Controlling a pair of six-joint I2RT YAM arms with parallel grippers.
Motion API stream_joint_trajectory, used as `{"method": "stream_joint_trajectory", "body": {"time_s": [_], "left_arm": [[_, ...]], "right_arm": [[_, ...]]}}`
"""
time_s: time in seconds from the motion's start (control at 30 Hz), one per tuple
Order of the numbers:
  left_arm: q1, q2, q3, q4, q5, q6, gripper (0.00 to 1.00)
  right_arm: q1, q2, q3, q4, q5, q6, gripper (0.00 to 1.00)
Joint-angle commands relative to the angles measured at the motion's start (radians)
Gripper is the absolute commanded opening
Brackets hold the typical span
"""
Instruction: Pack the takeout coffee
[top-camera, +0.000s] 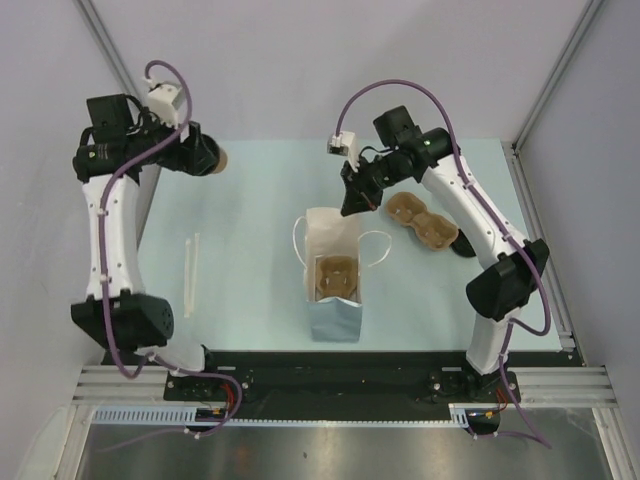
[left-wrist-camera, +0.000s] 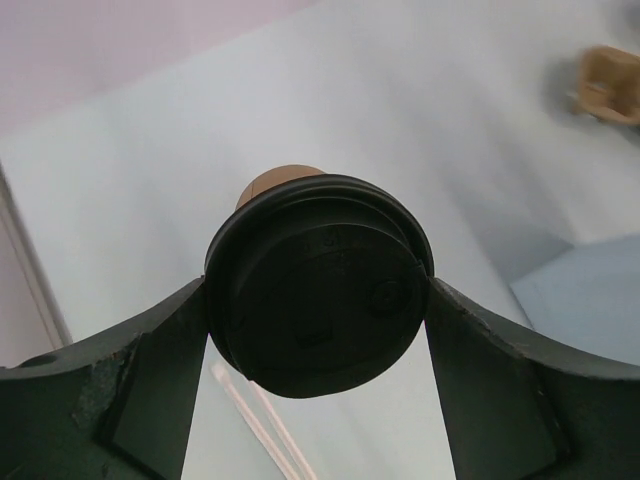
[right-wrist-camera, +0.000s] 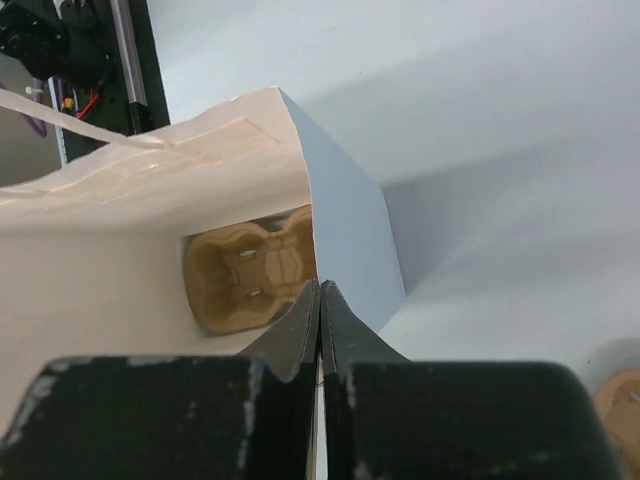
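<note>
Top external view takes in the pale table first, and on it the tall light-blue paper bag, standing open right under the right pincer. That pincer's fingers are pressed together at the bag's far rim, and from the wrist view the paper edge runs straight into them, so it looks to be pinching the rim to hold the mouth open. Down inside the bag, below those tips, sits a brown pulp carrier. A second carrier lies on the table just off the same pincer's outer side. Well away at the far left, the left pincer has its fingers clamped on either side of the takeout coffee, black lid turned back toward the wrist and tan cup poking out past the fingertips. A thin white stick lies on the table, nearer the bases than this pincer. As I judge it, the job is about halfway: bag readied, carrier in, cup in hand but nowhere near the bag. It must yet travel across, go down upright into a carrier well, and be let go.
</note>
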Motion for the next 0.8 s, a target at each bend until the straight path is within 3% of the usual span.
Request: {"method": "stream_joint_trajectory", "body": {"time_s": [0.0,0.13,0.33,0.43,0.53,0.77], "left_arm": [[-0.149,-0.178,0.041,-0.089,0.226,0.251,0.37],[-0.346,-0.297,0.097,-0.134,0.236,0.337,0.35],[-0.692,-0.265,0.223,-0.26,0.216,0.292,0.32],[-0.813,-0.265,0.187,-0.286,0.17,0.28,0.31],[-0.874,-0.257,0.136,-0.309,0.099,0.291,0.3],[-0.88,-0.251,0.012,-0.313,-0.013,0.294,0.27]], "right_arm": [[0.013,-0.144,-0.092,0.168,0.04,0.126,0.0],[0.038,-0.196,-0.168,0.228,0.08,0.183,0.0],[0.049,-0.235,-0.251,0.298,0.14,0.26,0.0],[0.042,-0.233,-0.26,0.321,0.155,0.292,0.0],[0.035,-0.229,-0.248,0.331,0.18,0.307,0.0],[0.019,-0.22,-0.241,0.354,0.183,0.341,0.0]]}}
